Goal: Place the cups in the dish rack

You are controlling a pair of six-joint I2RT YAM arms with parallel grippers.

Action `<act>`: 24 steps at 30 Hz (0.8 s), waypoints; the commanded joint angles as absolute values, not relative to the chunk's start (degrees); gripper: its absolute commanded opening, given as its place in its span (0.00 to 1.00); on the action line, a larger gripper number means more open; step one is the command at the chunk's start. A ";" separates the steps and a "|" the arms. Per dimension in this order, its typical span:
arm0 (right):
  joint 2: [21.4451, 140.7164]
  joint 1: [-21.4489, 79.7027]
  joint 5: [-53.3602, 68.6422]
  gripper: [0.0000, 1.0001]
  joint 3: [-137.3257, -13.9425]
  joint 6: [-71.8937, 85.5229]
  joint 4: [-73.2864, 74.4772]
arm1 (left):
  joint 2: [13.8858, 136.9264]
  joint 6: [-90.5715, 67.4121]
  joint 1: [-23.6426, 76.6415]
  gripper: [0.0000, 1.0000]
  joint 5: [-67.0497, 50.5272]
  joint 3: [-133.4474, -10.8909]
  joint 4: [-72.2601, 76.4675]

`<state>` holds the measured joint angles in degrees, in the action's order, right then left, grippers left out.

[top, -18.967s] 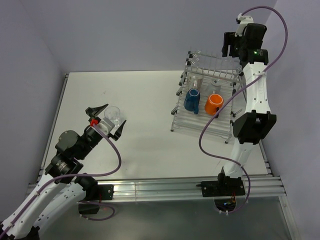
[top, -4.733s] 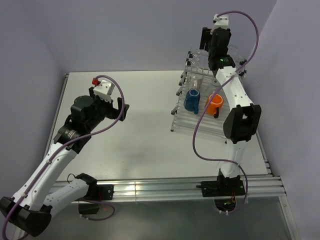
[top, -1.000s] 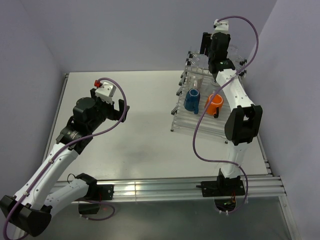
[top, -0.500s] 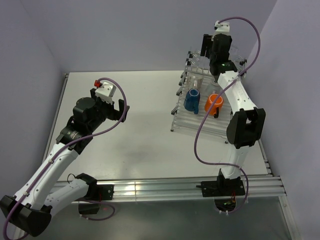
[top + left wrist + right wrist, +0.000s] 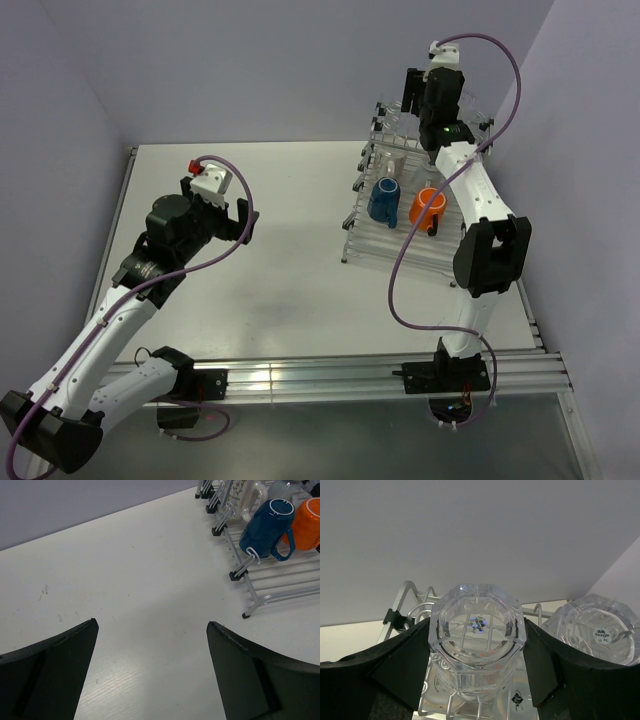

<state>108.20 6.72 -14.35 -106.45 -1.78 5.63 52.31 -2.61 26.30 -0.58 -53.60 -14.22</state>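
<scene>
White matte tabletop (image 5: 150, 580); faceted clear tumbler (image 5: 476, 630) pinched between right fingers (image 5: 395, 672).

Your silver wire dish rack (image 5: 392, 247) holds the blue mug (image 5: 383, 198) left of the orange mug (image 5: 427, 208), a clear glass tumbler (image 5: 476, 630) beside a second tumbler (image 5: 597, 632) behind them.

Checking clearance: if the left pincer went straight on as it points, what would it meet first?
Most likely the back wall; the left pincer is open and empty, and the dish rack sits off to one side of its line.
</scene>
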 commanded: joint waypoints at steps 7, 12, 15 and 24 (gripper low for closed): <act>107.75 6.24 -15.38 0.00 -109.16 -3.08 2.72 | 51.07 -2.20 26.02 0.99 -0.35 -53.44 -11.86; 108.02 6.24 -15.73 0.00 -108.90 -3.43 2.64 | 51.06 -2.28 26.10 0.99 -0.35 -53.26 -11.86; 108.19 6.24 -16.08 0.00 -108.90 -3.52 2.55 | 50.98 -2.20 26.02 0.99 -0.35 -53.35 -11.86; 108.81 5.89 -15.38 0.05 -108.99 -3.08 2.46 | 51.06 -2.29 26.02 0.99 -0.35 -53.61 -12.31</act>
